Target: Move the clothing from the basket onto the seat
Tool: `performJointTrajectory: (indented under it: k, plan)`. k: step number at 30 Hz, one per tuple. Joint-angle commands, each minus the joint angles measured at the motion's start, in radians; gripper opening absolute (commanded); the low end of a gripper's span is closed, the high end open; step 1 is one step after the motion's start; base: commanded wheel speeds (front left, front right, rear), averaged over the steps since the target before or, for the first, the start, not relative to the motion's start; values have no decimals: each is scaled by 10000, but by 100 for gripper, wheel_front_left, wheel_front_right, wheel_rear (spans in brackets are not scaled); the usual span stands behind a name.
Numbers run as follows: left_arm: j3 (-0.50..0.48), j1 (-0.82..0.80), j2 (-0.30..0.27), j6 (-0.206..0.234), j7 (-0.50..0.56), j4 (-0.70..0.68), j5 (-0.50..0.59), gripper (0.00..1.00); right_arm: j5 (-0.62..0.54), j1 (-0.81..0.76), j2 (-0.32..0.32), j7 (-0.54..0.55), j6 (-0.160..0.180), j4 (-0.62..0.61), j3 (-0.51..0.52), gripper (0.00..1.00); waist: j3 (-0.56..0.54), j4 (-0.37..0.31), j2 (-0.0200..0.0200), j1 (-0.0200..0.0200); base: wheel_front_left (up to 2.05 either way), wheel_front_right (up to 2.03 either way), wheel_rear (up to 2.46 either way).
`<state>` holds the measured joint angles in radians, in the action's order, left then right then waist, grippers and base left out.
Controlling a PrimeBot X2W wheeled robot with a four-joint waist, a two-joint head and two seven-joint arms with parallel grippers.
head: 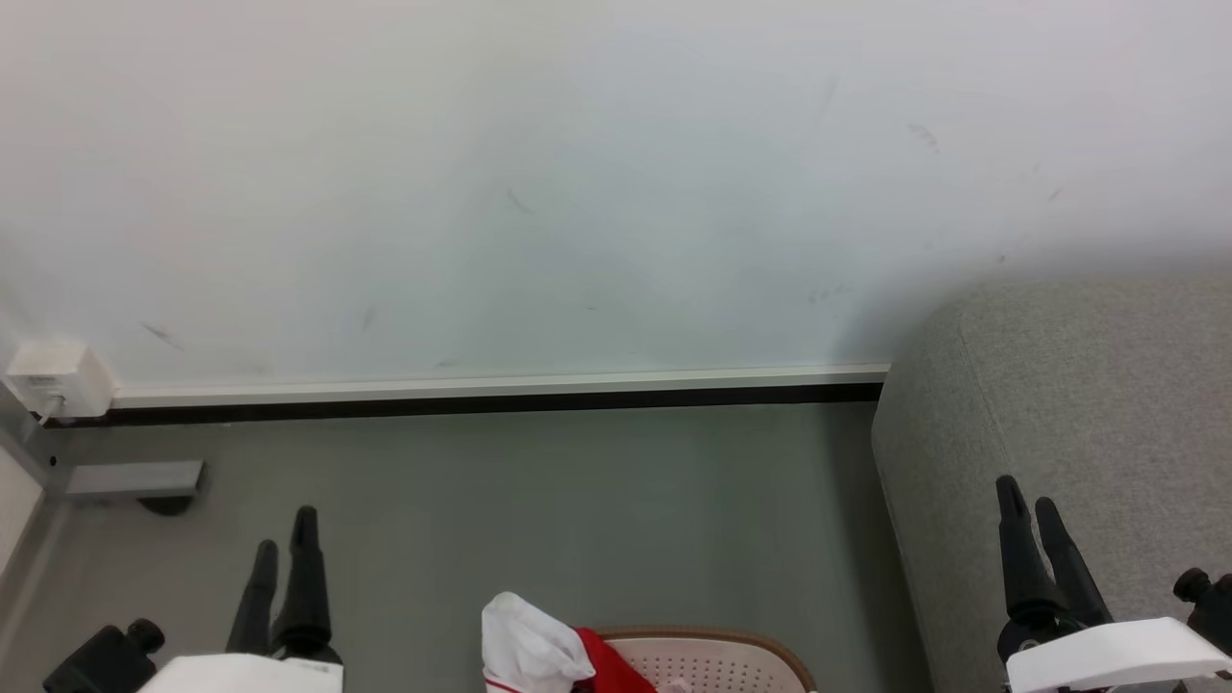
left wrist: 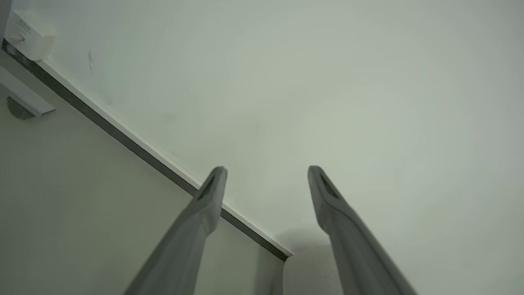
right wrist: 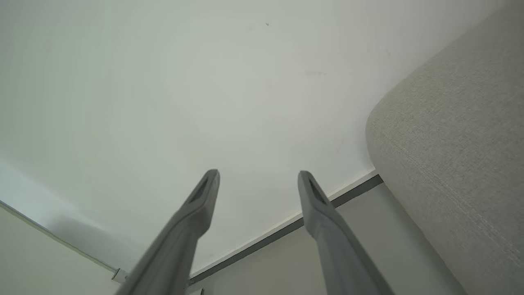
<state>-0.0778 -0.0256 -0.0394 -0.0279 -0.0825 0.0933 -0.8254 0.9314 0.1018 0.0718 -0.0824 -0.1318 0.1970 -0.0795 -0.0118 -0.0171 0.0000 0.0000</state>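
grey floor [head: 539, 520] | white wall [head: 577, 192] | seat [head: 1107, 404] right | left gripper [head: 286, 531], right gripper [head: 1025, 492] spread, empty

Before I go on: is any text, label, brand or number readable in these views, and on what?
None can be read.
White box at the head view's left edge: a faint line of print, too small and blurred to read.
Basket, clothing, sofa: no lettering visible.

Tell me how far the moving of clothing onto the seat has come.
Done: nothing visible; the clothing lies in the basket, and the visible part of the seat is bare. In hand: nothing; left gripper and right gripper are open and empty. Left: the whole transfer.
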Motion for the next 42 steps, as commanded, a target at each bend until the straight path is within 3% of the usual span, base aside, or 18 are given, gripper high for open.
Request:
performJointTrajectory:
  k: [1, 15, 42]
  plan:
    - [44, 12, -80, 67, -112, -171, 520, 100, -415, 294, 134, -111, 8, -107, -73, 100, -10, -5, 0, 0, 0, 0, 0]
    - [571, 214, -287, 682, -528, -253, 3023, 100, -2704, 340, 198, -532, 10, 116, -463, 100, -110, -38, 0, 0, 0, 0, 0]
    - [1138, 486, -608, 1248, -1187, -568, 5538, 100, -5242, 554, 112, -1186, 15, 676, -912, 100, -205, -88, 0, 0, 0, 0, 0]
